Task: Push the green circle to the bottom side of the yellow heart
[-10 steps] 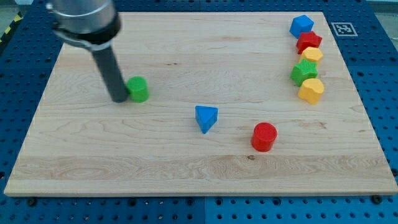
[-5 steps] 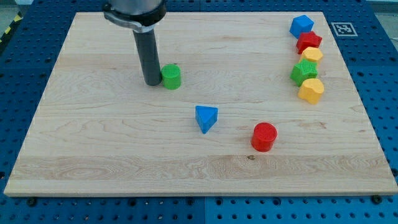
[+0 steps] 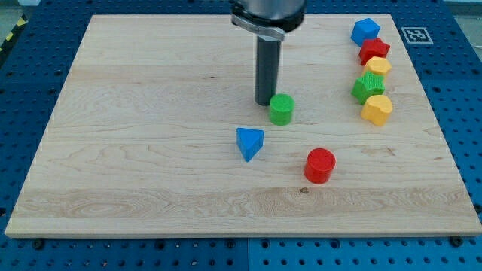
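Note:
The green circle (image 3: 281,109) stands near the board's middle, a little towards the view's top. My tip (image 3: 264,103) touches its upper-left side. Two yellow blocks sit in a column at the view's right: one (image 3: 379,66) between a red block and a green block, one (image 3: 376,110) at the column's bottom. I cannot tell which of them is the heart. The green circle lies well to the left of both.
The right column holds, from the top, a blue block (image 3: 365,31), a red block (image 3: 373,50), then a green ridged block (image 3: 367,87) between the yellows. A blue triangle (image 3: 249,142) and a red circle (image 3: 319,165) lie below the green circle on the wooden board (image 3: 135,173).
My tip has pushed the green circle from the board's left towards the right, about 150 pixels, staying on its left side. The other blocks have not moved.

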`<state>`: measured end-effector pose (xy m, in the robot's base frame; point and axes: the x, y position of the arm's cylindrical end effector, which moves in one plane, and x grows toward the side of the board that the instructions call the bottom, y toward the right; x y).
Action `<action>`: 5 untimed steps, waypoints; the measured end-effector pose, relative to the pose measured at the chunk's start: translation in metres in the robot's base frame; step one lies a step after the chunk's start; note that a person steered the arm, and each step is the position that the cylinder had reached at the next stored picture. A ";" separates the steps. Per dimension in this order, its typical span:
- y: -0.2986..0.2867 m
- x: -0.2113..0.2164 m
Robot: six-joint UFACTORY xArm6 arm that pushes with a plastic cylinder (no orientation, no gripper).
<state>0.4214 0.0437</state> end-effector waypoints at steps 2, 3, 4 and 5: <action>0.014 0.039; 0.015 0.052; 0.015 0.058; 0.015 0.065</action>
<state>0.4860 0.0584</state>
